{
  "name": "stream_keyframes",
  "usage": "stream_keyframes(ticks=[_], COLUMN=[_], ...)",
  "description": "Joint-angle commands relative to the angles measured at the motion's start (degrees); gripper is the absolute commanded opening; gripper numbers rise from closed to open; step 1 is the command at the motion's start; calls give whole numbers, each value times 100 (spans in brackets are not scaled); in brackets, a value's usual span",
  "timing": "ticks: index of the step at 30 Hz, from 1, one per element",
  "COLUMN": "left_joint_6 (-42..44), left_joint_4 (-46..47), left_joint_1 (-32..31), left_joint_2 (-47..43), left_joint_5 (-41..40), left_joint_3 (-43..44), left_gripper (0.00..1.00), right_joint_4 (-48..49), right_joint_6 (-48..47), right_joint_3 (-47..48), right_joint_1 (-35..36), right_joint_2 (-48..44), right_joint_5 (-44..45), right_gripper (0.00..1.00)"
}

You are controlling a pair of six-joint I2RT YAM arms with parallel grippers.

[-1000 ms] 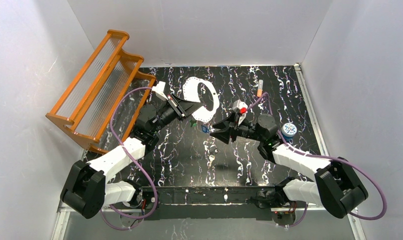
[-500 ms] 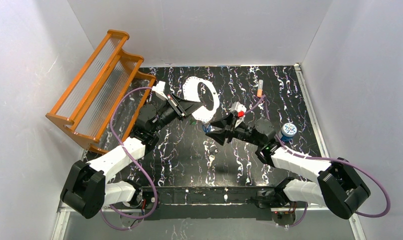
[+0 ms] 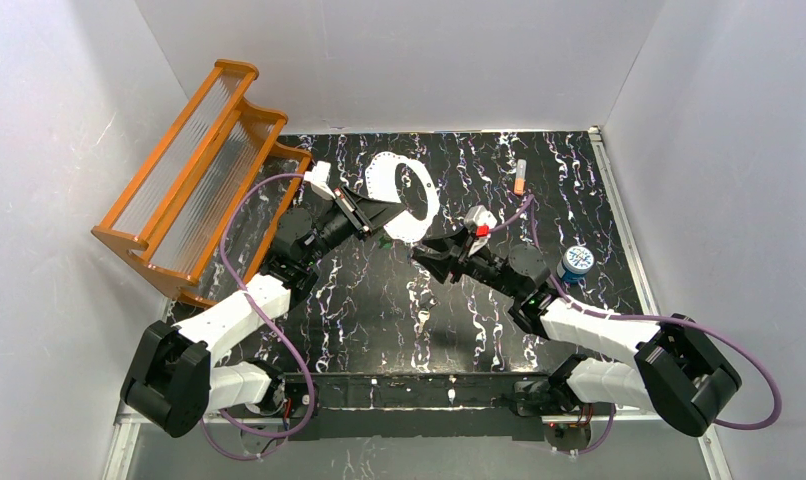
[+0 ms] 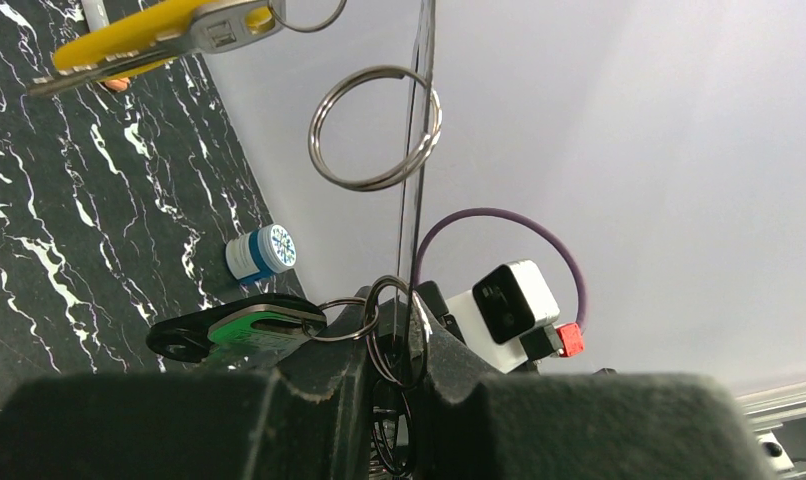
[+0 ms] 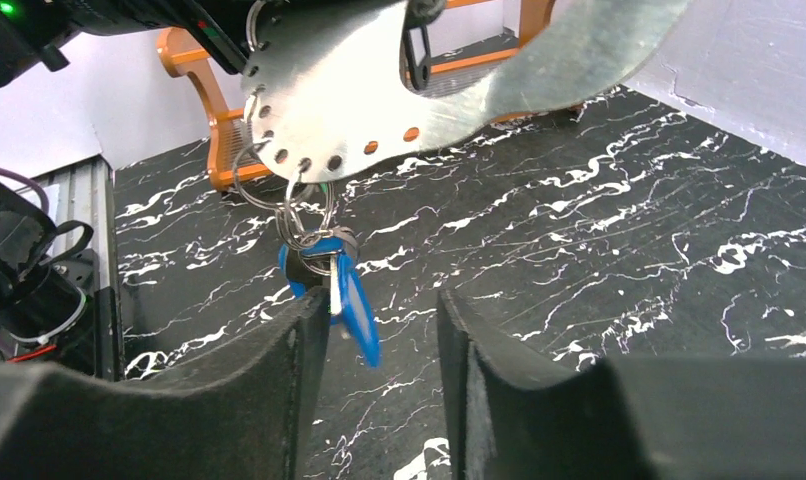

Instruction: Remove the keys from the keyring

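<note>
The keyring [image 3: 407, 197] is a flat grey oval plate with holes along its rim, held up above the table. My left gripper [image 3: 383, 216] is shut on its lower edge; in the left wrist view the keyring [image 4: 420, 150] shows edge-on between the fingers. A green-headed key [image 4: 261, 327], a yellow-headed key [image 4: 129, 42] and an empty split ring [image 4: 374, 128] hang from it. My right gripper [image 5: 379, 312] is open just below the keyring [image 5: 379, 85]. A blue-headed key [image 5: 351, 300] dangles at its fingertips, close to the left finger [image 5: 294, 350].
An orange slatted rack [image 3: 194, 165] stands at the back left. A blue-and-white tub [image 3: 577, 262] lies at the right, beside the right arm. An orange-and-white tube [image 3: 520, 176] lies at the back right. White walls close in the black marbled table [image 3: 399, 310].
My right gripper has moved slightly up, by the hanging keys under the keyring. The left gripper and the keyring have stayed put.
</note>
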Motion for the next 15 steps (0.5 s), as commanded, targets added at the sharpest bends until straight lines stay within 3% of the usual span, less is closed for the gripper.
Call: stream_keyframes(ticks=[1, 4, 15], left_joint_6=[-19, -26, -43], left_joint_4=[305, 305, 305], left_joint_1=[3, 3, 3], left_joint_2=[-171, -163, -180], left_joint_5=[39, 48, 58], left_joint_3=[267, 281, 295], left_gripper=[0, 0, 0], right_joint_4=[421, 464, 631], right_joint_6=[-121, -115, -51], right_joint_3=[-43, -70, 129], right_joint_1=[20, 20, 20], right_joint_2=[-29, -17, 306], right_joint_5=[314, 304, -293], right_gripper=[46, 42, 41])
